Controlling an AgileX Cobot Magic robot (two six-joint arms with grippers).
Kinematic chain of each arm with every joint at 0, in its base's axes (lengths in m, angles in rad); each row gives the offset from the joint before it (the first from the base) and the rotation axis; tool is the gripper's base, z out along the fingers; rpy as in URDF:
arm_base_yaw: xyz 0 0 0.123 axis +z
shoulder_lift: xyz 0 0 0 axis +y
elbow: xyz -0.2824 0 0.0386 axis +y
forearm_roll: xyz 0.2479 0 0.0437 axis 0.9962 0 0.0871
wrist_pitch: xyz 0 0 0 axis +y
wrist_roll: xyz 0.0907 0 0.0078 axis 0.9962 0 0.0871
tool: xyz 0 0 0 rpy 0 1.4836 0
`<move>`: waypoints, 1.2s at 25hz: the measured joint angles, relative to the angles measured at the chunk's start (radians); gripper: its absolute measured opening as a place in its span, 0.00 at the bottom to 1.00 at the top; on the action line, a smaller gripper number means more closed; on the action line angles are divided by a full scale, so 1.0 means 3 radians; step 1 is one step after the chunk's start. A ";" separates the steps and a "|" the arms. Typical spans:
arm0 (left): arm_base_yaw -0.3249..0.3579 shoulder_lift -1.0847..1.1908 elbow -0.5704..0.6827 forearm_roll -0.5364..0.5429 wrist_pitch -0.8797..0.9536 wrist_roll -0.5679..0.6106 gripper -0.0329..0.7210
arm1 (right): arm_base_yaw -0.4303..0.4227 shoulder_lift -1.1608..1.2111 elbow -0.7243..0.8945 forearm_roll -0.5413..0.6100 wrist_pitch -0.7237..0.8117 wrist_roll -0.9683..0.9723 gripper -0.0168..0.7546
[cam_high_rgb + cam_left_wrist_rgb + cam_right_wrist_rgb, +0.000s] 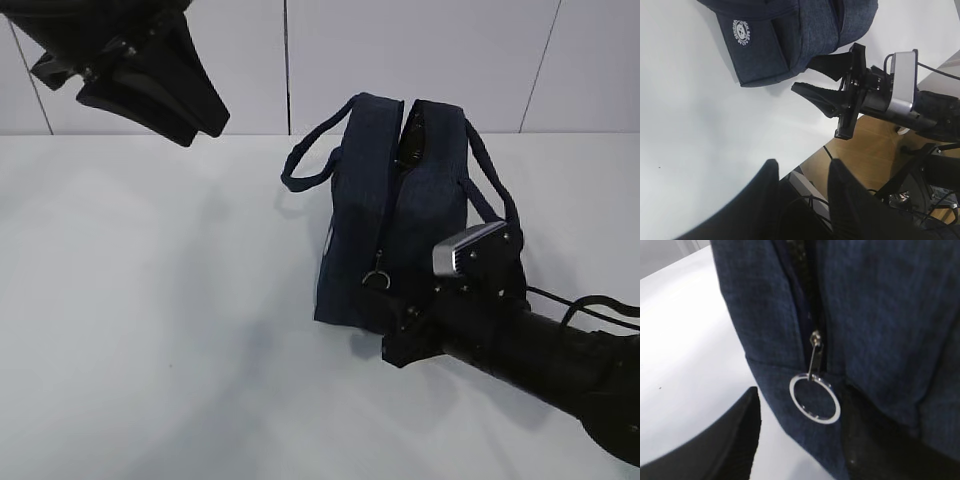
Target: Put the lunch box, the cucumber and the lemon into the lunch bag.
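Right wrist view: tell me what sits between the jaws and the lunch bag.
The metal ring pull of the zipper hangs between the open jaws, against the lunch bag; neither jaw grips it. The right wrist view shows this.

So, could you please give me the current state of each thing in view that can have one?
lunch bag: upright on the table, top zipper open along most of its length.
ring pull: hanging at the bag's near end, between the right pincer's fingers, not gripped.
left pincer: raised clear of the bag, open, empty.
right pincer: open at the bag's near end, holding nothing.
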 joint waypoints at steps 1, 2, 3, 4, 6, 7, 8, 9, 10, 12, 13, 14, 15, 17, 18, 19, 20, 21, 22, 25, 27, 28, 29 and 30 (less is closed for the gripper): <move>0.0000 0.0000 0.0000 0.0000 0.0000 0.0000 0.36 | 0.0000 0.0000 0.0000 0.0034 -0.0025 -0.0061 0.55; 0.0000 0.0000 0.0000 0.0000 0.0000 0.0000 0.36 | 0.0000 0.0000 0.0000 0.0060 -0.0045 -0.0095 0.55; 0.0000 0.0000 0.0000 0.0000 0.0000 0.0000 0.36 | 0.0000 0.0000 0.0000 0.0084 -0.0053 -0.0120 0.55; 0.0000 0.0000 0.0000 0.0000 0.0000 0.0000 0.36 | 0.0000 0.0000 0.0000 0.0089 -0.0060 -0.0131 0.55; 0.0000 0.0000 0.0000 0.0000 0.0000 0.0000 0.36 | 0.0000 0.0000 0.0000 0.0097 -0.0067 -0.0137 0.55; 0.0000 0.0000 0.0000 0.0000 0.0000 0.0000 0.36 | 0.0000 0.0000 0.0000 0.0082 -0.0073 -0.0137 0.55; 0.0000 0.0000 0.0000 -0.0006 0.0000 0.0000 0.36 | 0.0000 0.0000 0.0000 0.0051 -0.0080 -0.0122 0.55; 0.0000 0.0000 0.0000 -0.0006 0.0000 0.0000 0.36 | 0.0000 0.0000 0.0000 0.0001 -0.0080 -0.0094 0.55; 0.0000 0.0000 0.0000 -0.0006 0.0000 0.0000 0.36 | 0.0000 0.0000 0.0000 -0.0064 -0.0080 -0.0059 0.55; 0.0000 0.0000 0.0000 -0.0006 0.0000 0.0000 0.36 | 0.0000 0.0000 0.0000 -0.0181 -0.0082 -0.0020 0.55; 0.0000 0.0000 0.0000 -0.0006 0.0000 0.0000 0.36 | 0.0000 0.0000 0.0000 -0.0230 -0.0088 -0.0012 0.55; 0.0000 0.0000 0.0000 -0.0006 0.0000 0.0000 0.36 | 0.0000 0.0000 0.0000 -0.0268 -0.0095 -0.0012 0.55; 0.0000 0.0000 0.0000 -0.0006 0.0000 0.0000 0.36 | 0.0000 0.0000 0.0000 -0.0308 -0.0110 -0.0009 0.55; 0.0000 0.0000 0.0000 -0.0006 0.0000 0.0000 0.36 | 0.0000 0.0000 0.0000 -0.0379 -0.0126 -0.0004 0.55; 0.0000 0.0000 0.0000 -0.0006 0.0000 0.0000 0.36 | 0.0000 0.0000 0.0000 -0.0411 -0.0133 0.0003 0.55; 0.0000 0.0000 0.0000 -0.0006 0.0000 0.0000 0.36 | 0.0000 0.0000 0.0000 -0.0441 -0.0133 0.0003 0.55; 0.0000 0.0000 0.0000 -0.0006 0.0000 0.0000 0.36 | 0.0000 0.0000 0.0000 -0.0455 -0.0133 0.0003 0.55; 0.0000 0.0000 0.0000 -0.0006 0.0000 0.0000 0.36 | 0.0000 0.0000 0.0000 -0.0462 -0.0133 0.0003 0.55; 0.0000 0.0000 0.0000 -0.0006 0.0000 0.0000 0.36 | 0.0000 0.0000 0.0000 -0.0468 -0.0133 0.0003 0.55; 0.0000 0.0000 0.0000 -0.0006 0.0000 0.0000 0.36 | 0.0000 0.0000 0.0000 -0.0468 -0.0133 0.0003 0.55; 0.0000 0.0000 0.0000 -0.0006 0.0000 0.0000 0.36 | 0.0000 0.0000 0.0000 -0.0481 -0.0133 0.0008 0.55; 0.0000 0.0000 0.0000 -0.0006 0.0000 0.0000 0.36 | 0.0000 0.0000 0.0000 -0.0490 -0.0133 0.0015 0.55; 0.0000 0.0000 0.0000 -0.0012 0.0000 0.0000 0.36 | 0.0000 0.0000 0.0000 -0.0497 -0.0139 0.0022 0.55; 0.0000 0.0000 0.0000 -0.0012 0.0000 0.0000 0.36 | 0.0000 0.0000 0.0000 -0.0502 -0.0139 0.0022 0.55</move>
